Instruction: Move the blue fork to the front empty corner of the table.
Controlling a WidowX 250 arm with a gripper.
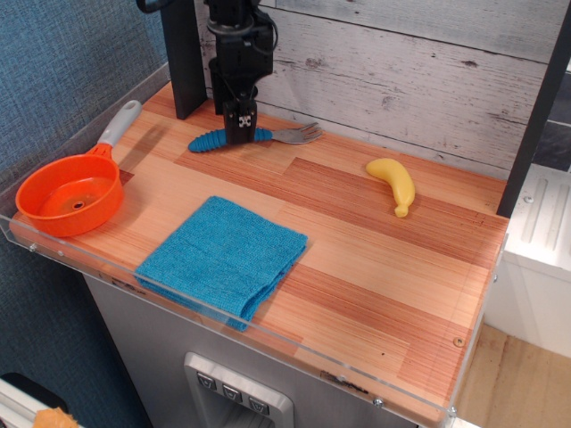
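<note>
A black robot gripper (239, 131) hangs straight down at the upper left of the frame, its fingers at the middle of a blue fork (252, 137). The fork lies flat on the wooden tabletop (375, 259) near the back wall, blue handle pointing left, silver tines pointing right. Whether the fingers are spread around the handle or already pressing on it cannot be told from this angle.

Likely risks: the handle looks rubbery and curved, so a grip off its middle could let the fork swing or slip out. The way to the bare front corner (428, 352) at the lower right passes near a yellow banana (394, 184) and a folded blue cloth (225, 257); a low carry could knock either. The clear rim at that corner could catch the tines.

The fingertips are hidden behind the gripper body, and the arm above is cut off by the top edge.
</note>
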